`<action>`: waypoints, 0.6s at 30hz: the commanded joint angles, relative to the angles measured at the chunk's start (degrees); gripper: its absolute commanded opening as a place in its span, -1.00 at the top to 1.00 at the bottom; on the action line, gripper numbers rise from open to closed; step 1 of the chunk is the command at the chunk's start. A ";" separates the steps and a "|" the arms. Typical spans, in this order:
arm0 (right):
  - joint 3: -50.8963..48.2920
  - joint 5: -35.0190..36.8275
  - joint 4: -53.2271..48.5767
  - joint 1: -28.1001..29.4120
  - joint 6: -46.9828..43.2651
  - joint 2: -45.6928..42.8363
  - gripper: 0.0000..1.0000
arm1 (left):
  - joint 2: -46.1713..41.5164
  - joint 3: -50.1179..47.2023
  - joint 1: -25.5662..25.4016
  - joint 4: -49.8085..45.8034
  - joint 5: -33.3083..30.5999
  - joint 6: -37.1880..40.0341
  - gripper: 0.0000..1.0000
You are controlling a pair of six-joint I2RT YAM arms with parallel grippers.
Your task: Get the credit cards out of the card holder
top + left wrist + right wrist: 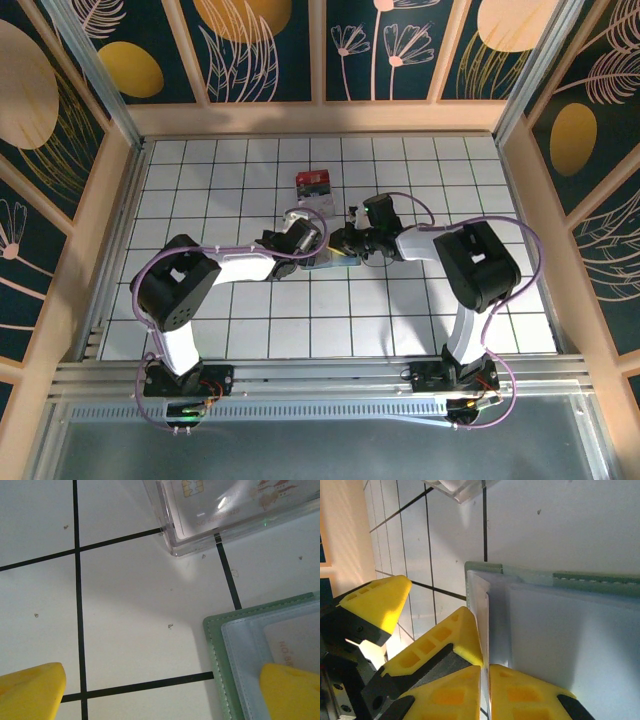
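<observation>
Left fingers (35, 692) are spread wide. One hangs over bare worktop (130, 605), the other sits over the card holder (216, 645), apparently resting on its pale inner pocket. A whitish card (295, 640) peeks out just beside that fingertip. Facing them, the right fingers (530, 695) are pressed almost together on a thin pale edge of the holder's inner leaf; card or only the flap, I can't tell. A clear case (225, 525) lies just beyond the left fingers.

Here's the danger: if that pinch has the leaf rather than a card, a pull would drag the whole holder along and nothing comes free. If the left fingertip isn't bearing down firmly, the holder could slide or lift out from under it. A thin, slick edge could also slip out of so narrow a pinch. And a sideways sweep by the left fingers might knock the case.
</observation>
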 commanded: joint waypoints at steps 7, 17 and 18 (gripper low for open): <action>-0.85 -2.01 3.01 -0.61 0.43 -2.91 0.74 | -1.52 -1.31 -0.28 -3.54 -0.80 -0.29 -0.98; -1.03 0.01 1.53 -0.51 0.16 -2.94 0.86 | -0.35 -1.40 -0.27 -3.18 -0.08 -0.55 -0.98; -1.02 0.58 0.92 -0.54 -0.19 -3.15 0.88 | -0.40 -1.40 -0.29 -3.19 -0.22 -0.55 -0.98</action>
